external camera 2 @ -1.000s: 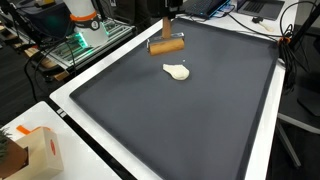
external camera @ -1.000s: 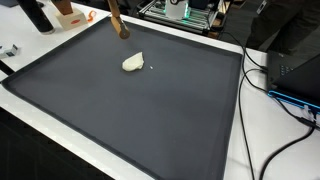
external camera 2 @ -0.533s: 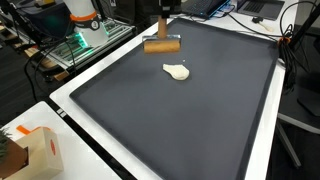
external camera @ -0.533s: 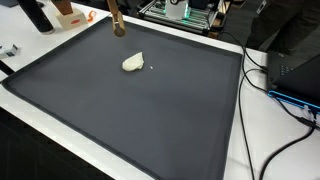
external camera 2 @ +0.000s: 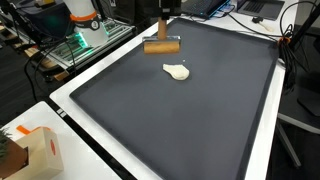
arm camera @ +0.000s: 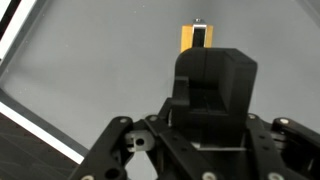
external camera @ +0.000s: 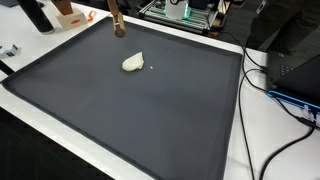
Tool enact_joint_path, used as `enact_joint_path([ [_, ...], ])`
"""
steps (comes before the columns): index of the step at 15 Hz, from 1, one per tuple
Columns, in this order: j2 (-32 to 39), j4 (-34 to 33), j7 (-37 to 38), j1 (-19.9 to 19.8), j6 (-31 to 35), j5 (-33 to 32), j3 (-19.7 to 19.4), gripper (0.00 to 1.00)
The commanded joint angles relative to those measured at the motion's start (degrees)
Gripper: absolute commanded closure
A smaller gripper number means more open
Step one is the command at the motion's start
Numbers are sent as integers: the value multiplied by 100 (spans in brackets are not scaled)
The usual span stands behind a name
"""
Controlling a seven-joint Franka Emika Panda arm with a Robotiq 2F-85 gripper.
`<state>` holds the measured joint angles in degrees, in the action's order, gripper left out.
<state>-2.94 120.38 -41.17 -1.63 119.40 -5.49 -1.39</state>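
Since one second ago the wooden roller (external camera 2: pixel 162 46) has shifted only slightly. Over the last half second it has not shifted.

1. Jaws: clenched on the roller's upright handle. The roller hangs level above the dark mat (external camera 2: pixel 190 125), clear of its surface.
2. Dough lump: lies on the mat, near the roller but apart from it, toward the mat's middle (external camera: pixel 133 62).
3. Edges: in an exterior view the roller (external camera: pixel 118 27) sits near the mat's far edge, close to one corner. The white counter (external camera 2: pixel 62 100) borders the mat on all sides.
4. Open room: the mat surface beyond the lump is bare toward the near and side edges.
5. Off the mat: cables (external camera: pixel 256 95) cross the counter along one side, and a cardboard box (external camera 2: pixel 38 150) stands at a corner.
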Motion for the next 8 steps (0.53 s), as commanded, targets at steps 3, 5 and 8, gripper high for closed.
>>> enact_joint_path([
  [3,316,-74,2148,83,160,-1062,112,76],
  [5,477,-138,3014,138,36,-1452,163,76],
  [8,731,-236,4203,253,-134,-1948,208,76],
])
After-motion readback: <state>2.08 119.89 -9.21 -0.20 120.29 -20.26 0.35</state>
